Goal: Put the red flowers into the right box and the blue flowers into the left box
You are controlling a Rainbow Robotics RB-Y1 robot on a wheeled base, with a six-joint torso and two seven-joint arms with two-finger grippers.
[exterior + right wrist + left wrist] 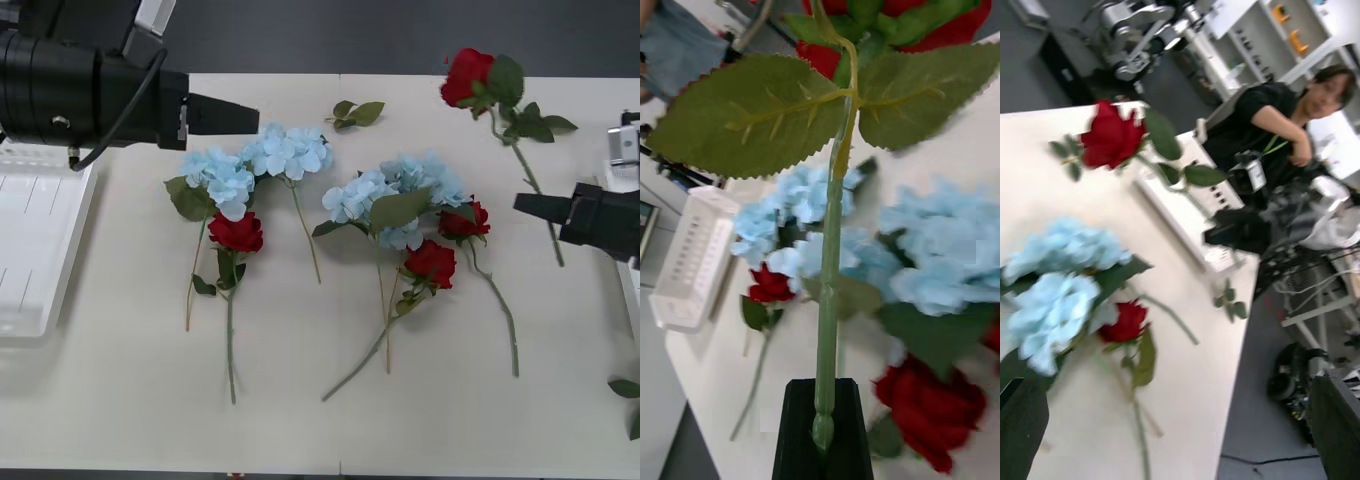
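Right gripper (522, 204), at the frame's right edge, is clamped on a rose (467, 76) stem, bloom upper right. Keep the stem pinched and swing it wide of the table's blooms to the right box (628, 285). Left gripper (250, 115), upper left, hangs spread and empty.

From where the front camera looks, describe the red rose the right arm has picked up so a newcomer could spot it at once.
Start at the white table and go to its far right corner, near the right hand. The red rose there has its head toward the far edge and its green stem running back to that hand, which is shut on it. The other three roses lie among the blue flowers mid-table; this one is alone.
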